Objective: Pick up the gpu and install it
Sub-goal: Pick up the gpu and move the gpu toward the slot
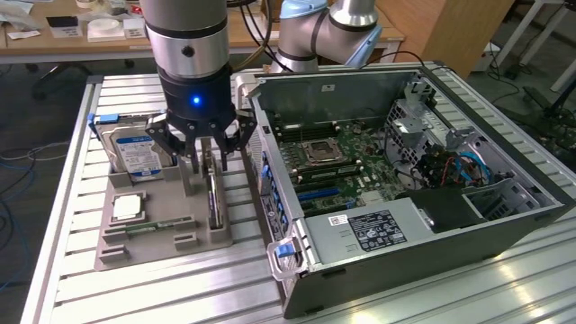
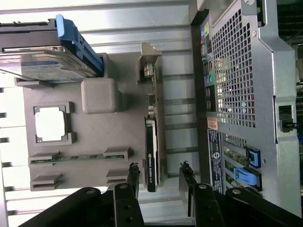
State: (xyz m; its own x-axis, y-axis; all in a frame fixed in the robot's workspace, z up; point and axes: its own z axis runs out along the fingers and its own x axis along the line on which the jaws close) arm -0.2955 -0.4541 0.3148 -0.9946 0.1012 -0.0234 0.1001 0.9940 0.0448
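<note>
Black tool (image 2: 159,166) open over upright gpu (image 2: 150,151), computer case (image 2: 236,94) beside

Matt dark gpu (image 2: 150,161) — grey plastic tray (image 2: 94,137), metal table (image 1: 135,290).

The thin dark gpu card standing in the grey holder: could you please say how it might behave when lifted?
This thin dark grey-black gpu card looks rigid, so it should probably lift without flexing. Standing on its slim edge in the grey plastic holder, it may tip if nudged sideways. So slim, it is likely light.
</note>
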